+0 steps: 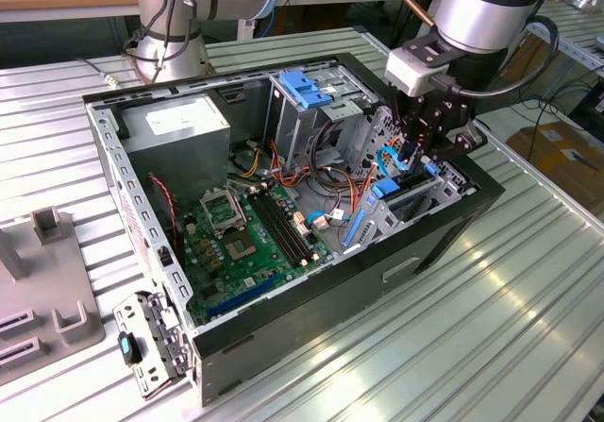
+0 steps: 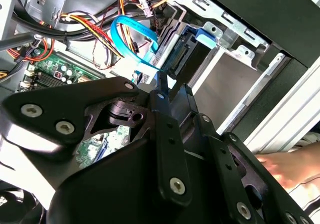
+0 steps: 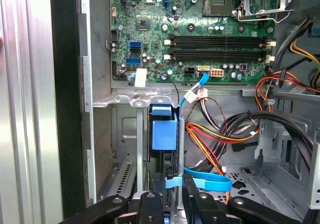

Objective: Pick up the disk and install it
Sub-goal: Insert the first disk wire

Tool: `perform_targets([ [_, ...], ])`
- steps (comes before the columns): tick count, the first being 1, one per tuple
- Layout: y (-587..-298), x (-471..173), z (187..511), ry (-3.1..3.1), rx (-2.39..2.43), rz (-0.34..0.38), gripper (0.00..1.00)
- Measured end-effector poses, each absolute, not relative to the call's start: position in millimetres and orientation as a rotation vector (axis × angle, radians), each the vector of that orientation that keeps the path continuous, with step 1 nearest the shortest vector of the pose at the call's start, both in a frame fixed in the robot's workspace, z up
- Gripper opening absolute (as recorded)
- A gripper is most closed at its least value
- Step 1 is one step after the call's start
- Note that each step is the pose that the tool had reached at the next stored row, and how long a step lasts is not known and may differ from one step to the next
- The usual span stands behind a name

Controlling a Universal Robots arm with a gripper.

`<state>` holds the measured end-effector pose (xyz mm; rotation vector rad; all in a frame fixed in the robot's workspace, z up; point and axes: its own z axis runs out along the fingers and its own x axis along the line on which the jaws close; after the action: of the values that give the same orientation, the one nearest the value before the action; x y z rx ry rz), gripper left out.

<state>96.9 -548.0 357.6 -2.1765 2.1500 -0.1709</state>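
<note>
The disk [image 1: 389, 194] stands on edge in the drive bay at the end of the open computer case [image 1: 330, 285] on the exterior view's right. Its blue side rail [image 3: 164, 134] and connector end [image 2: 186, 58] show in the wrist views. My gripper [image 1: 422, 162] hangs just above the disk's exposed end. Its black fingers [image 2: 165, 114] lie close together, and I see nothing held between them. The gripper [image 3: 177, 184] lines up with the disk's slot. A blue flat cable [image 3: 210, 182] passes right by the fingertips.
The green motherboard [image 1: 236, 243], bundles of coloured wires [image 3: 215, 139], a grey power supply box [image 1: 179, 125] and a grey cage with a blue latch [image 1: 307, 87] crowd the case. A person's hand [image 2: 292, 164] rests on the ribbed metal table beside the case. A grey fixture [image 1: 57, 280] stands at the exterior view's left.
</note>
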Motion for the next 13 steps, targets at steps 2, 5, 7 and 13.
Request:
perform_targets([
  [2, -547.9, 96.9, 357.6, 2.150, -2.176, -0.171, 0.30],
  [5, -548.0, 96.9, 357.6, 2.150, -2.176, -0.171, 0.30],
  [7, -547.9, 96.9, 357.6, 2.150, -2.176, -0.171, 0.30],
  [13, -548.0, 96.9, 357.6, 2.152, -2.175, -0.170, 0.30],
])
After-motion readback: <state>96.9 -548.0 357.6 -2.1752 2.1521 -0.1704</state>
